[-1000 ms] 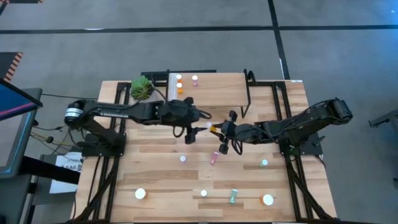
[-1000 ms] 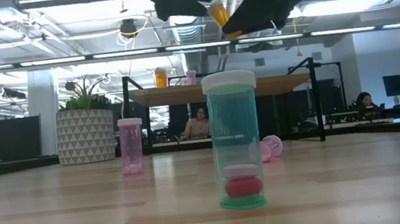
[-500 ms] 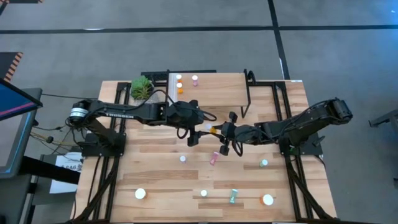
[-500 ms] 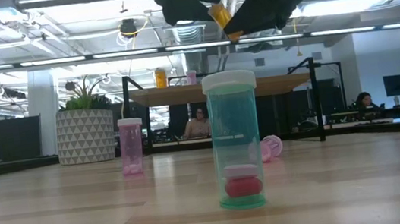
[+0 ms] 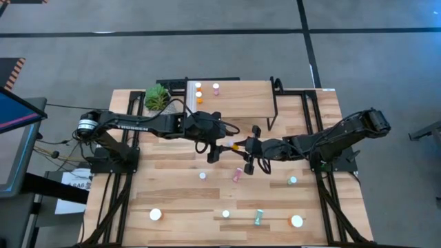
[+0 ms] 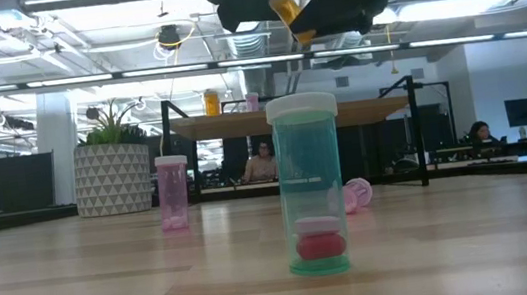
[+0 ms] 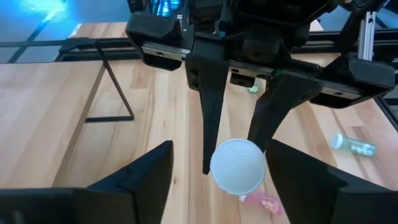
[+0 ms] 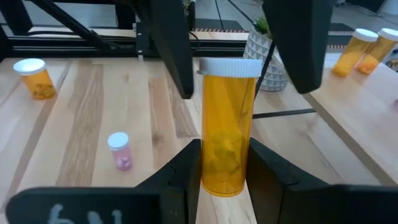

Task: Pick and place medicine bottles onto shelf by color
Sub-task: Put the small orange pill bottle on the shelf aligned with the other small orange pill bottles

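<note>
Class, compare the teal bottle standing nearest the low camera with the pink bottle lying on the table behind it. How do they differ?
The teal bottle stands upright; the pink bottle lies on its side. The teal bottle has a see-through teal body with something pink at its bottom; the pink bottle has a pink body and a white cap. The teal bottle sits close to the low camera, the pink bottle farther back. Both rest on the wooden table, held by neither pincer.

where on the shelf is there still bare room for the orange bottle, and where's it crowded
The shelf is bare across its middle and right, up to the black leg frame. Its left end is crowded: two orange bottles and a pink bottle stand beside the plant. Below the shelf, the left gripper and right gripper meet around the orange bottle.
</note>
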Robot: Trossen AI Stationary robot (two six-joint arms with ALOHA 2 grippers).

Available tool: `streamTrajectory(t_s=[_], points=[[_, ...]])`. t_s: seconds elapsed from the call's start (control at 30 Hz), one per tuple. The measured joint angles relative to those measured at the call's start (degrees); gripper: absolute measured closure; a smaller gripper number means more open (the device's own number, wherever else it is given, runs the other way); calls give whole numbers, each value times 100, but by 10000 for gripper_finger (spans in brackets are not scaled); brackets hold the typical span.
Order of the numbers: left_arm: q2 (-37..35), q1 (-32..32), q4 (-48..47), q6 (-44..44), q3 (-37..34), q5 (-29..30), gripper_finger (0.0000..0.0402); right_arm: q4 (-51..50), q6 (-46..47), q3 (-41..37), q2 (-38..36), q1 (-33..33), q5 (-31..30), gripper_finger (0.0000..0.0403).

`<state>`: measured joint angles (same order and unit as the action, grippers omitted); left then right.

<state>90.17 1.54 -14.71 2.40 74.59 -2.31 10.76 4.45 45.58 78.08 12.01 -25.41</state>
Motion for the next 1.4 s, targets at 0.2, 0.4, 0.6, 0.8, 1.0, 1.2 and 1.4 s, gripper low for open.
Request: streamTrajectory(t_s=[0.2, 0.4, 0.6, 0.8, 1.0, 1.2, 1.4], points=[[0, -2, -6, -2, 0, -3, 223, -38, 2, 0, 0, 0, -12, 278], [-2, -4, -35, -92, 0, -16, 270, -44, 7, 0, 0, 0, -23, 278], [-4, -3, -41, -115, 0, -52, 303, -44, 39, 0, 0, -4, -22, 277], [-65, -2, -221, -111, 0, 14, 299, -33, 138, 0, 0, 0, -21, 249], [-152, 117, -1548, -3, 660, 818, 295, -300, 437, 0, -7, -56, -148, 182], [-111, 410, -3138, 77, 1597, 1610, 296, -571, 551, 0, -14, -203, -268, 152], [-105, 1020, -3858, 150, 1935, 1953, 293, -614, 577, 0, -15, -188, -262, 154]])
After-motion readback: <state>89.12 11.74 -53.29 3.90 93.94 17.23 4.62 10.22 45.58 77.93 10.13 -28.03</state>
